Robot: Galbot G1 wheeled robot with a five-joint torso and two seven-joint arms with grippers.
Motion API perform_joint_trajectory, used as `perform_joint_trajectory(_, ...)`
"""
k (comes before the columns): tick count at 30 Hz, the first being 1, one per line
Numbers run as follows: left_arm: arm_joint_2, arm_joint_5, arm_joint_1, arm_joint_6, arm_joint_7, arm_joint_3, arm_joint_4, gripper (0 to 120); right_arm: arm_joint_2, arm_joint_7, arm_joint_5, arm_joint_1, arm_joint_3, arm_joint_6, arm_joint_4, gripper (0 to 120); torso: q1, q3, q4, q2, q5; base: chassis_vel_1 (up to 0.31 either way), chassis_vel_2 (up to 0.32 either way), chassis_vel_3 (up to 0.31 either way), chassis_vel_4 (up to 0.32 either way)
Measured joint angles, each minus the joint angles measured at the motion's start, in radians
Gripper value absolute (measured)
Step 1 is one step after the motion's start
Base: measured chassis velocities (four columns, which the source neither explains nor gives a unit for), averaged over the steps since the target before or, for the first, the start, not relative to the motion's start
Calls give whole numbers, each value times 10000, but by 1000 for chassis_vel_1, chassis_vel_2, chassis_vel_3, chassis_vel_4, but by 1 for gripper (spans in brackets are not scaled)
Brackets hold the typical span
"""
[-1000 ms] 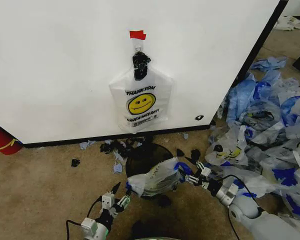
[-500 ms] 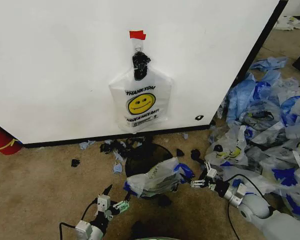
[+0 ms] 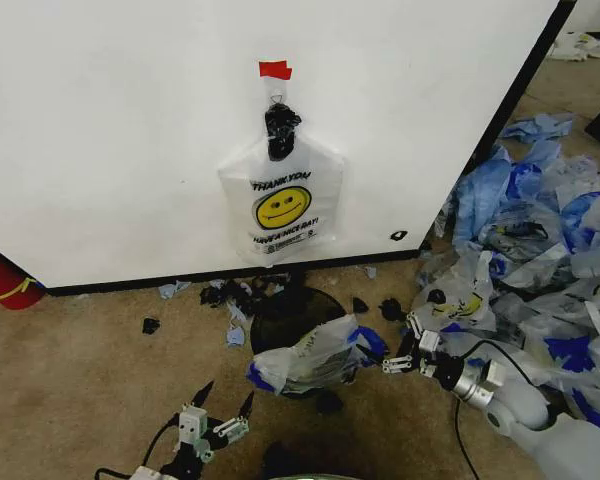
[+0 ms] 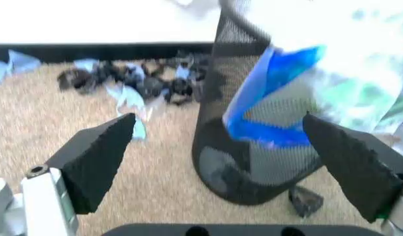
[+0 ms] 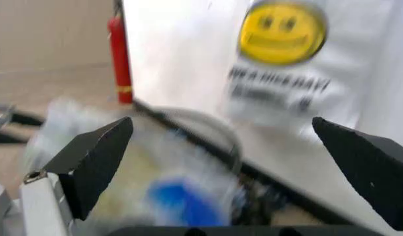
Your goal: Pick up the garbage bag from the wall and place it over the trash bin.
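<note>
The garbage bag, see-through with blue patches, lies draped over the rim of the round black trash bin on the carpet below the wall. My left gripper is open, a short way off the bag's near-left corner and holding nothing. My right gripper is open just off the bag's blue right end. In the left wrist view the open left gripper faces the mesh trash bin with the garbage bag hanging over its edge. In the right wrist view the right gripper is open.
A whiter smiley "THANK YOU" bag hangs on the white wall under red tape. Black and blue scraps litter the carpet by the baseboard. A heap of clear-and-blue bags fills the right side. A red extinguisher stands at the left.
Both grippers have drawn away from the bag: the left one back toward me, the right one off to the right. The bag stays draped over the bin.
</note>
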Motion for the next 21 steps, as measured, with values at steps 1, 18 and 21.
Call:
perform_joint_trajectory(1, 9, 47, 40, -22, -44, -37, -110, 100, -8, 145, 51, -33, 171, -11, 186, 100, 0, 0, 2, 0, 0, 0, 0, 0, 0)
perform_joint_trajectory(18, 3023, -3912, -3846, 2418, -201, -893, -2188, 100, 492, 3321, -120, -326, 1951, -453, 2339, 100, 1, 1, 2, 0, -4, 0, 0, 0, 0)
perform_joint_trajectory(21, 3489, -5088, -5940, 3461, -59, 469, -2006, 100, 609, 3335, -230, -736, 2366, -371, 2368, 100, 1, 1, 4, -1, 0, 0, 0, 0, 0)
